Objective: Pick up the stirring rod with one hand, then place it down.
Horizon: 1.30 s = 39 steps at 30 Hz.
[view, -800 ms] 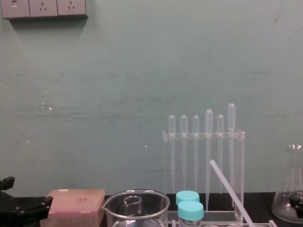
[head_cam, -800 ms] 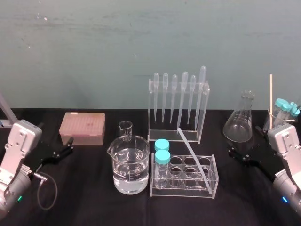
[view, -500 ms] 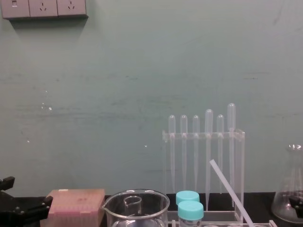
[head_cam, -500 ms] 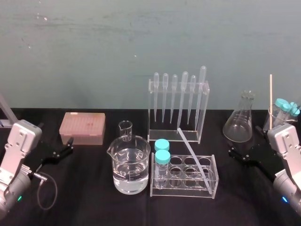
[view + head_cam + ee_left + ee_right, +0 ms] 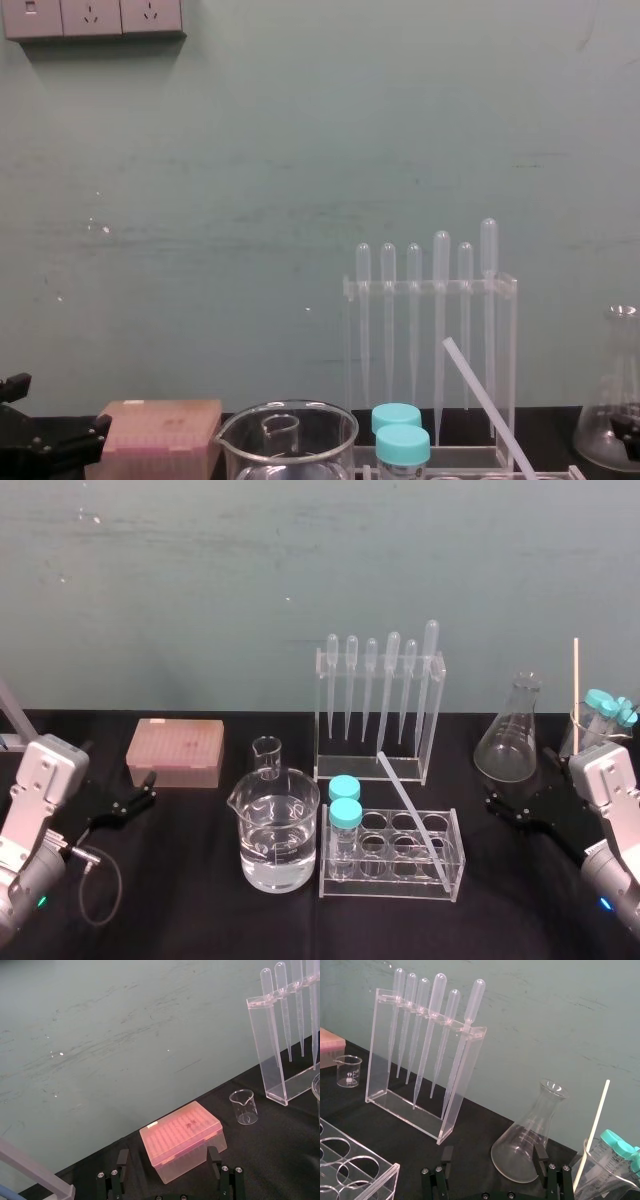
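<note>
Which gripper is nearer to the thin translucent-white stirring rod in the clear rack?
Right. The right gripper lies just right of the translucent-white stirring rod; the left gripper lies far to its left.

The stirring rod (image 5: pixel 410 800) looks like smooth, translucent white plastic. It lies on a tube rack (image 5: pixel 400 885) of clear, glossy acrylic. The pipette stand (image 5: pixel 430 720) at the rack's twelve o'clock is the same clear sheet, and its pipettes (image 5: pixel 392 680) are cloudy plastic. The large beaker (image 5: pixel 275 825) at the rack's nine o'clock, the small beaker (image 5: pixel 266 755) and the conical flask (image 5: pixel 510 742) at two o'clock look like shiny clear glass. The vial caps (image 5: pixel 345 800) are smooth teal plastic, and the tip box (image 5: pixel 176 750) is frosted pink plastic. The thin stick (image 5: pixel 576 680) looks like pale wood. The table (image 5: pixel 200 900) is matt black, and the wall (image 5: pixel 200 580) is matt, scuffed teal paint. The left gripper (image 5: pixel 168 1157) and right gripper (image 5: pixel 493 1154) are matt black with small bright screw heads.
</note>
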{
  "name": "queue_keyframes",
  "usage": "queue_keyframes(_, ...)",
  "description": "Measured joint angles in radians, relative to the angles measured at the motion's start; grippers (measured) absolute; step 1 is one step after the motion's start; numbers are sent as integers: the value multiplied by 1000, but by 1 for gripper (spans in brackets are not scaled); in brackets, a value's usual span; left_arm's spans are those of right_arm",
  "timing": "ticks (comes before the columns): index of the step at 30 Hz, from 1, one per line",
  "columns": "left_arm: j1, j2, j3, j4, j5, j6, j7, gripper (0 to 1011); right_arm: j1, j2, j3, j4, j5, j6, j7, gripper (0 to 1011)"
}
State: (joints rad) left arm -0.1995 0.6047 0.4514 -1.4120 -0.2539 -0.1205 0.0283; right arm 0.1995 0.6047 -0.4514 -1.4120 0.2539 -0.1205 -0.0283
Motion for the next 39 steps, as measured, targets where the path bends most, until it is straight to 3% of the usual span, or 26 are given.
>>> queue_keyframes(39, 0, 0, 0, 0, 0, 0, 0, 1000, 0, 0, 0, 0, 0, 0, 0, 1003)
